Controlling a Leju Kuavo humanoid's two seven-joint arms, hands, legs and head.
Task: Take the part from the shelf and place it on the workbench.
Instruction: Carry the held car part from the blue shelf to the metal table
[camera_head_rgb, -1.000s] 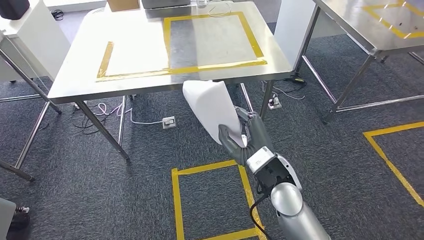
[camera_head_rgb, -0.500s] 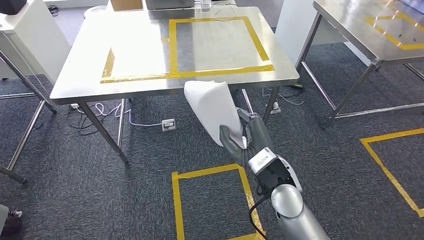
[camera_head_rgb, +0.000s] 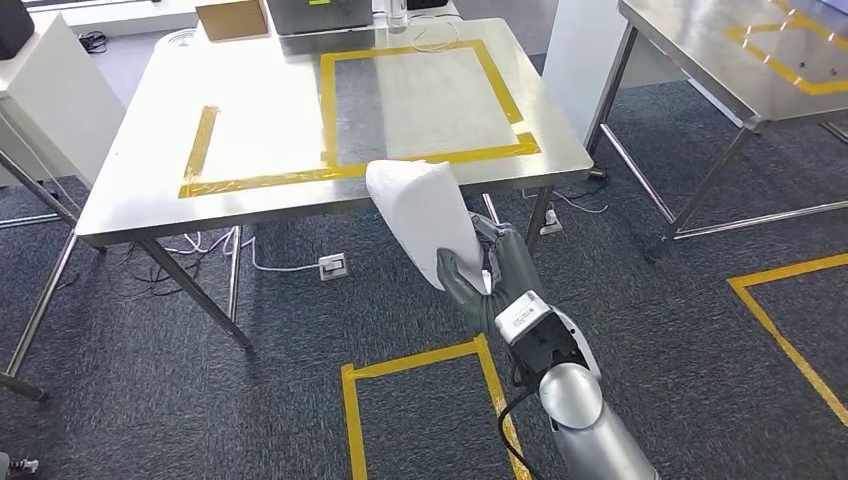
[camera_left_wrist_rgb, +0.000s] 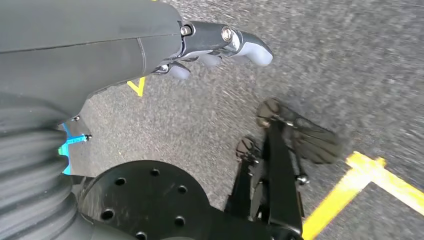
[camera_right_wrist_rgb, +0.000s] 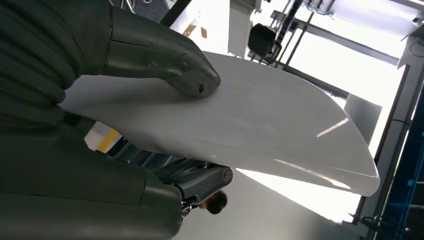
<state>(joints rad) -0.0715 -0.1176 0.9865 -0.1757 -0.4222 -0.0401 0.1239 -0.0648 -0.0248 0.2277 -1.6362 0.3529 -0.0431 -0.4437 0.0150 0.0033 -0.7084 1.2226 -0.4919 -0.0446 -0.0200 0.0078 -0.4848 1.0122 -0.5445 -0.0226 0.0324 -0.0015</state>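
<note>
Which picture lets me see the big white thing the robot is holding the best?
The head view: the whole white part shows there, held in the right hand near the workbench. The right wrist view shows its curved surface close up under the thumb.

A workshop; steel workbench (camera_head_rgb: 140, 190), yellow floor tape (camera_head_rgb: 352, 410), grey carpet (camera_head_rgb: 150, 400).

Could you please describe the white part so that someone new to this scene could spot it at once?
Find the steel workbench with yellow tape squares. Just in front of its near edge, the right robot hand holds up the part. It is a smooth, curved white sheet, the one plain white thing above the dark carpet.
</note>
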